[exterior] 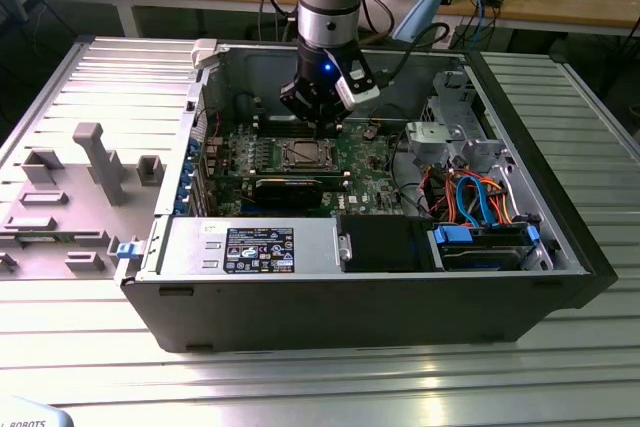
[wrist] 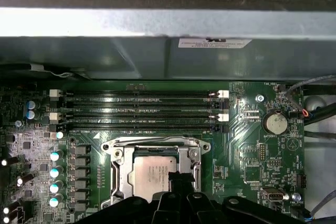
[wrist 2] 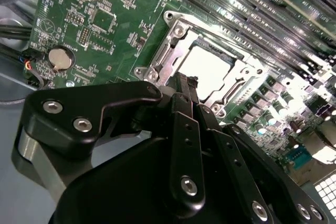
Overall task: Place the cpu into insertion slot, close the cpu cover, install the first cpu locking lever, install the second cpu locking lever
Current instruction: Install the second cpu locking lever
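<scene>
Hovering inside an open computer case (exterior: 180, 292), one robot arm's gripper (exterior: 316, 119) hangs just above the green board (exterior: 365, 162), close to the slot (exterior: 303, 154). In the exterior view the slot lies directly below the gripper, slightly toward the viewer.

In both wrist views the cpu (wrist: 152, 176) sits flat in the slot (wrist: 116, 174), its pale silver top showing through the window of the cover (wrist: 190, 157). The cover looks lowered around the chip, a silvery frame with screws at its corners; I cannot tell whether it is fully down. A thin wire lever (wrist: 152, 141) runs along the frame's side, at right angles to the memory slots (wrist: 139, 111).

In the second wrist view the gripper's two black fingers (wrist 2: 185, 109) appear drawn close together, their tips just above the near edge of the cover (wrist 2: 157, 62), beside the cpu (wrist 2: 207, 69). Nothing seems to be held between them. Whether the tips touch the frame I cannot tell.

Count: one arm, one gripper, one cpu, one slot, one cover, one lever clearly visible. Four long memory slots lie parallel to the cover's far edge. One round coin battery (wrist: 275, 124) sits well apart from the slot.
</scene>
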`<state>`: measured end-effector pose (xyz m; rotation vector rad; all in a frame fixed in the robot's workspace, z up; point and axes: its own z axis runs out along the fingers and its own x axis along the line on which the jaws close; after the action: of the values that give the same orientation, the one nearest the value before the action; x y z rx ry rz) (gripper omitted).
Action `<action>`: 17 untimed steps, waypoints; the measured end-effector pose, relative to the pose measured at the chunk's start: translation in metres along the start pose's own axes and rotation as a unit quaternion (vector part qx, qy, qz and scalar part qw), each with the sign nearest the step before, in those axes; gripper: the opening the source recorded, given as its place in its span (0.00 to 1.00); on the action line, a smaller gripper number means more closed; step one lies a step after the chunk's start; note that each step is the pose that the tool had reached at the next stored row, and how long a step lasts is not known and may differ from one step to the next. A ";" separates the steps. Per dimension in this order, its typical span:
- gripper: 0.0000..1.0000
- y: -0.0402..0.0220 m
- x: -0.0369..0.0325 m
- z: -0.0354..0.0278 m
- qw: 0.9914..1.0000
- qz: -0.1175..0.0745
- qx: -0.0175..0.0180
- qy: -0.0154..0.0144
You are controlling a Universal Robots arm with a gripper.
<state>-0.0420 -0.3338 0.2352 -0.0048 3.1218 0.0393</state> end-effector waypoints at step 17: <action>0.11 -0.0035 0.0000 -0.0001 1.000 0.000 0.000 0.000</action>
<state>-0.0420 -0.3372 0.2352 -0.0049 3.1218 0.0390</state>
